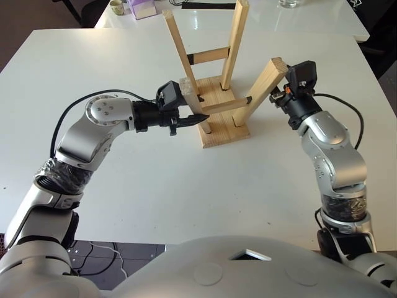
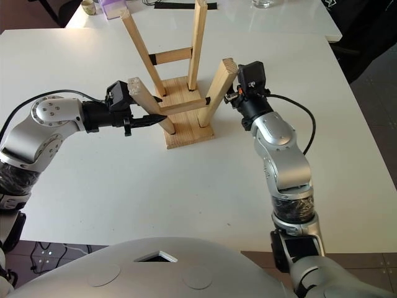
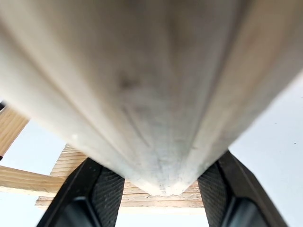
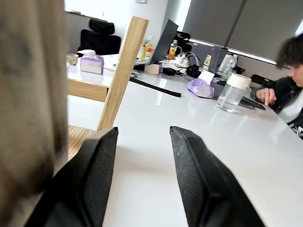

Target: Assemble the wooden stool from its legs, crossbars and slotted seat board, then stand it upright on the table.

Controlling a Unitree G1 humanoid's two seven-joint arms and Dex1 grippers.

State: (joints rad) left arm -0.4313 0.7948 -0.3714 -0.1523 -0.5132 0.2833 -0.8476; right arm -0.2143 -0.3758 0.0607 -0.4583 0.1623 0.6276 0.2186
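Note:
The stool lies upside down mid-table, its slotted seat board [image 1: 226,133] flat and the legs pointing up. Two far legs [image 1: 236,37] stand joined by a crossbar [image 1: 209,56]. My left gripper [image 1: 191,118] is shut on the short near-left leg [image 1: 190,92], which fills the space between its fingers [image 3: 94,189] in the left wrist view. A second crossbar [image 1: 223,105] runs from that leg to the right leg [image 1: 265,84], which leans outward. My right gripper [image 1: 280,93] is open beside the leaning leg's upper end, with nothing between its fingers [image 4: 199,170].
A purple tissue box [image 1: 144,7] and a cup [image 1: 116,6] stand at the table's far edge, with a glass jar [image 4: 233,92] farther right. White tabletop [image 1: 186,192] stretches bare in front of the stool and to both sides.

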